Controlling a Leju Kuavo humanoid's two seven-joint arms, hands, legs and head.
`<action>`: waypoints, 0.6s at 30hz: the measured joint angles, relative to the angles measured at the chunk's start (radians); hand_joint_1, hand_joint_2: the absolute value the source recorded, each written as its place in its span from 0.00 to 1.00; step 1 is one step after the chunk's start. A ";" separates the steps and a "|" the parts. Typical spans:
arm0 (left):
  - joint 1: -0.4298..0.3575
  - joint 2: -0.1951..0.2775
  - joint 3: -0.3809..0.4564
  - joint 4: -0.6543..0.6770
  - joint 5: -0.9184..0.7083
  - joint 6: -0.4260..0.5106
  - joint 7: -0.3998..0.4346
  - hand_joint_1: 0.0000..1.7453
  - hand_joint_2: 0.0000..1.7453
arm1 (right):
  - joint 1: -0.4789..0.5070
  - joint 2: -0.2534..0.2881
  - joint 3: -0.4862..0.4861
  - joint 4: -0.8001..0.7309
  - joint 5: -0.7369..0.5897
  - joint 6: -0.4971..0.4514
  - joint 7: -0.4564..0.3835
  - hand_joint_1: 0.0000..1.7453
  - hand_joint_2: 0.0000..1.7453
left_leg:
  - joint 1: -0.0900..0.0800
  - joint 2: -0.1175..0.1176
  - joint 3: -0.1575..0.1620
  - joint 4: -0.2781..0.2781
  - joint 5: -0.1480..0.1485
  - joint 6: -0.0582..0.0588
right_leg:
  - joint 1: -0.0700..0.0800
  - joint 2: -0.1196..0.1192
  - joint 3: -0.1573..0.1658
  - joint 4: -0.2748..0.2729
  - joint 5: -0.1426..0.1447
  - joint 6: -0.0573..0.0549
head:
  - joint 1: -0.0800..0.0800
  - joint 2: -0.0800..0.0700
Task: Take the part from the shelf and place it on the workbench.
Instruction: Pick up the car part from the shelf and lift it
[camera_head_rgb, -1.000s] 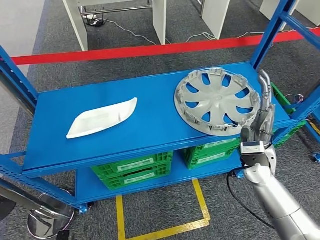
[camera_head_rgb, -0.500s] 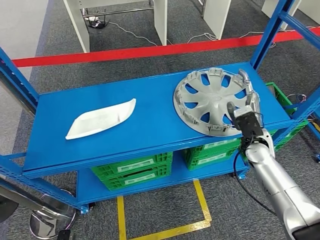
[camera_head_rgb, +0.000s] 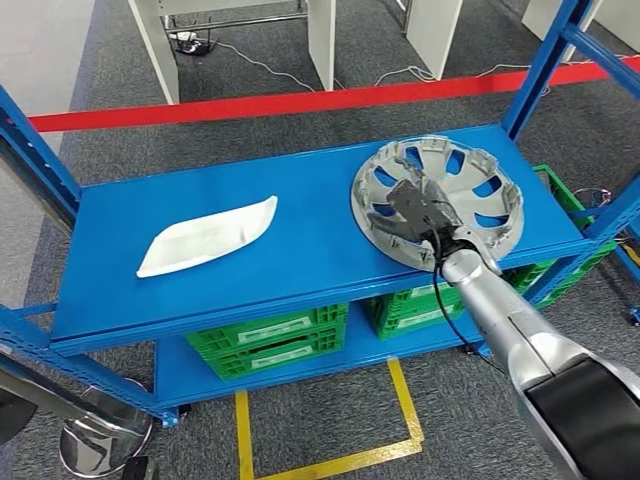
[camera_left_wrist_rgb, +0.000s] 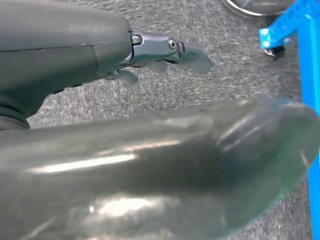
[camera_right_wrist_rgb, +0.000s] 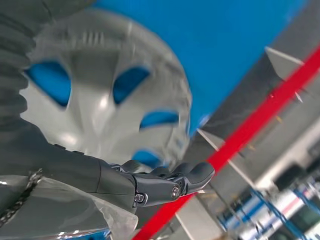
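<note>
A silver hubcap (camera_head_rgb: 483, 190) lies flat at the right end of the blue shelf (camera_head_rgb: 317, 250). A white curved part (camera_head_rgb: 207, 235) lies on the shelf's left half. My right hand (camera_head_rgb: 413, 208) reaches over the hubcap's near-left spokes, with the silver arm coming in from the lower right. In the right wrist view its dark fingers (camera_right_wrist_rgb: 166, 182) stretch out straight just above the hubcap (camera_right_wrist_rgb: 98, 100), holding nothing. My left hand (camera_left_wrist_rgb: 158, 47) hangs over grey carpet with its fingers extended and nothing in it.
Green crates (camera_head_rgb: 264, 340) stand on the lower shelf, with more (camera_head_rgb: 423, 300) under the hubcap. Blue uprights (camera_head_rgb: 540, 65) frame the shelf's right end. A red floor line (camera_head_rgb: 302, 100) and white table legs (camera_head_rgb: 321, 40) lie beyond. A round metal base (camera_head_rgb: 98, 430) sits at lower left.
My right hand has swung from the hubcap's right rim leftward across it and now lies over its near-left spokes. The hubcap and white part stay put.
</note>
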 joint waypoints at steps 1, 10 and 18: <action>0.000 -0.002 -0.001 0.000 0.000 -0.002 0.001 0.00 0.00 | -0.007 0.008 0.012 0.018 0.015 0.001 0.008 0.00 1.00 | 0.002 0.001 0.003 -0.005 0.002 0.007 | 0.000 0.000 -0.007 0.012 -0.011 0.004 | 0.000 0.000; 0.001 -0.021 -0.008 0.000 0.003 -0.012 0.012 0.00 0.00 | -0.032 0.053 0.125 0.120 0.116 0.017 0.058 0.00 1.00 | 0.003 -0.003 0.011 -0.004 -0.005 0.014 | 0.000 -0.001 -0.070 0.110 -0.008 0.004 | 0.002 0.000; 0.002 -0.023 -0.008 0.000 0.028 -0.010 0.009 0.00 0.00 | -0.053 0.082 0.230 0.156 0.289 -0.060 0.191 0.00 1.00 | 0.004 0.000 -0.027 0.090 -0.068 -0.023 | -0.003 0.003 -0.008 -0.001 0.016 -0.029 | -0.004 0.000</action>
